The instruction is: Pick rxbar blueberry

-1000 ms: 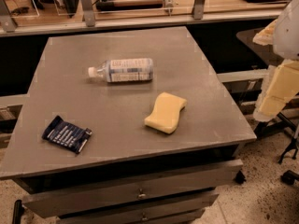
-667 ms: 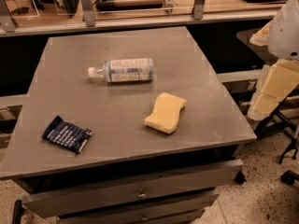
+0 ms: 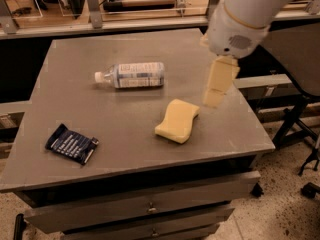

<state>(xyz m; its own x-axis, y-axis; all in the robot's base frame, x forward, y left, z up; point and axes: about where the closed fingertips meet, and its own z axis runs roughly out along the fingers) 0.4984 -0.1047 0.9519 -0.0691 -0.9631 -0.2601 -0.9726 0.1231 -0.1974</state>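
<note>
**Inspector:** Premises: a workshop-type room. There is speckled floor at 5 o'clock, with a metal railing and a lit wooden floor beyond it at 12 o'clock. The work surface is a square, grey-topped table [image 3: 125, 109] with drawers beneath.

**Clerk:** Equipment?

**Inspector:** The robot's bulky white arm [image 3: 250, 14] enters at 1 o'clock. Its cream-coloured gripper [image 3: 215, 96] hangs downward over the table's 3 o'clock side, just beside the sponge. Nothing is seen in it. It is released, not clenched.

**Clerk:** Items?

**Inspector:** Three, well apart, presumably so each can be taken alone.
- A clear plastic bottle with a white-blue label [image 3: 132, 75] lies on its side at 12 o'clock, cap toward 9.
- A yellow wavy sponge [image 3: 177, 120] sits at 4 o'clock.
- The small, flat, dark navy-blue foil-wrapped rxbar blueberry [image 3: 71, 144] lies flat at 8 o'clock, near the front-left corner, untouched.

**Clerk:** Assessment?

**Inspector:** The gripper stands on the opposite side from the bar, so the reach is not yet made. Because the bar lies flat, it likely calls for a descent from above, across its narrower width.
</note>
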